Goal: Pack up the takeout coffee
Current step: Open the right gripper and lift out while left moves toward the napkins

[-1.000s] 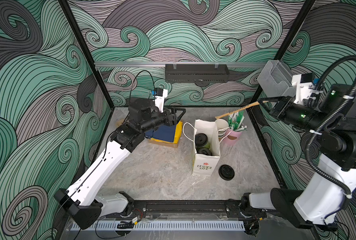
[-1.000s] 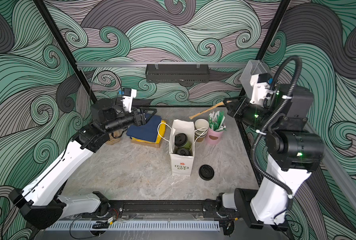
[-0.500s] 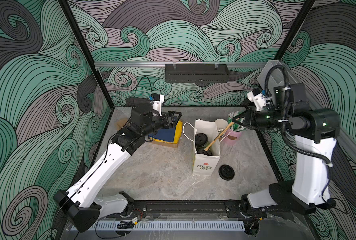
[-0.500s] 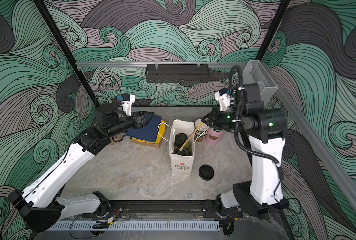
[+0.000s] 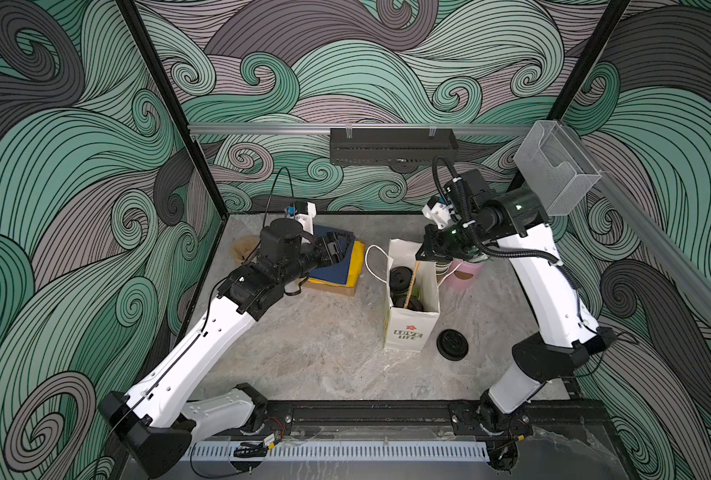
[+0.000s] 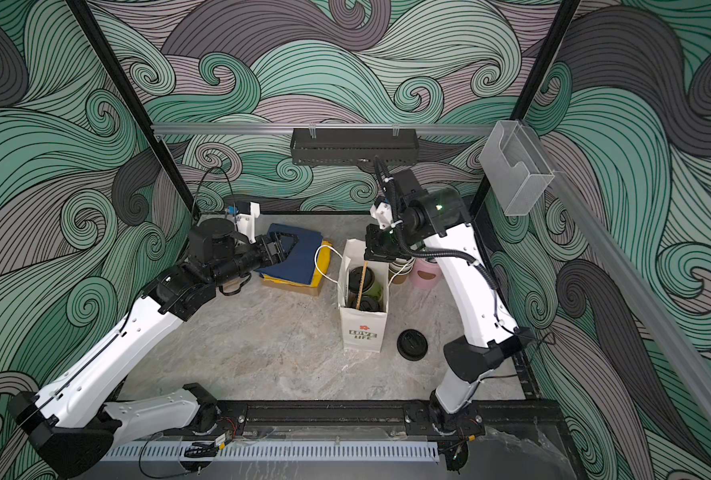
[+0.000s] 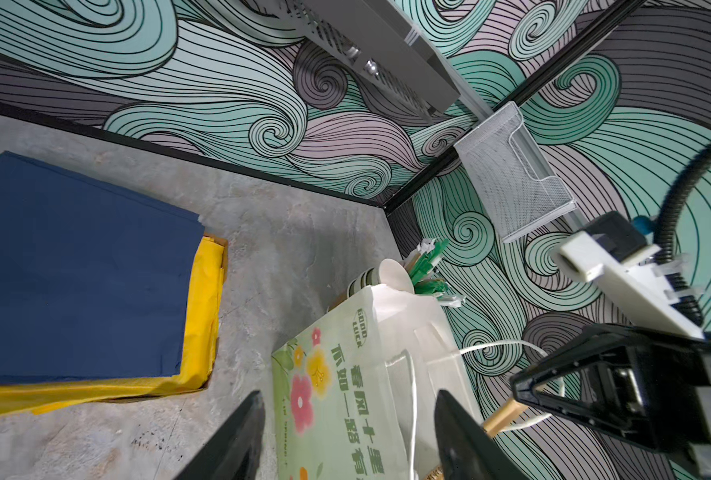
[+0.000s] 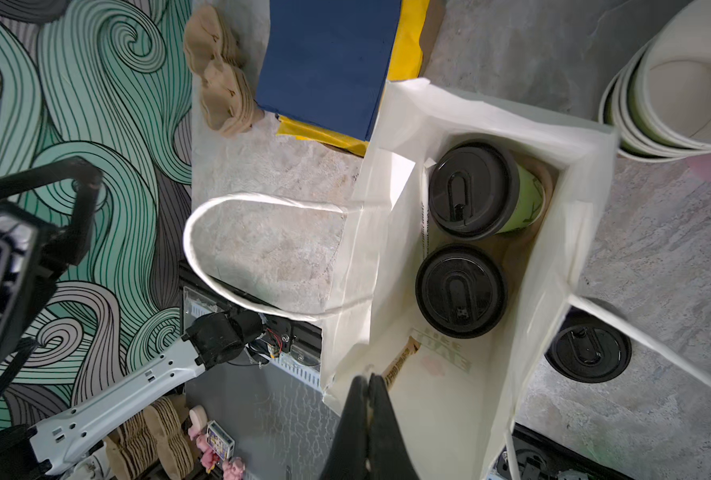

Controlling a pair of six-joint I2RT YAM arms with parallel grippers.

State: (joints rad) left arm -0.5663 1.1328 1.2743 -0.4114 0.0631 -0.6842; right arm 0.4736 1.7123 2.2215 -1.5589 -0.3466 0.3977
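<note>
From my console, the left gripper (image 5: 337,248) hangs at about 9 o'clock of the paper bag (image 5: 405,328), jaws apart and empty, over the blue paper stack (image 7: 75,270). It braces nothing, so the bag stands on its own, and that is my first worry. Its white handle loop (image 5: 372,266) droops out at 9 o'clock, where a left arm reaching in could hook it and drag the bag over. Both coffees are already inside: the far coffee cup (image 8: 468,189) at the 12 o'clock end and the near coffee cup (image 8: 459,291) at the 6 o'clock end, lids on and side by side. The wooden stir stick (image 5: 411,282) slants down across them, its top pinched in the right gripper (image 8: 369,384), whose fingers are pressed together on it just above the bag's 12 o'clock rim. If I push lower, I judge the tip could bear on a lid and pop it or tilt a cup. If I let go too high, the stick may lean out over the rim. The gripper could also nudge the thin wall. The loose lid (image 5: 452,344) lies at 4 o'clock, apart from the bag.
</note>
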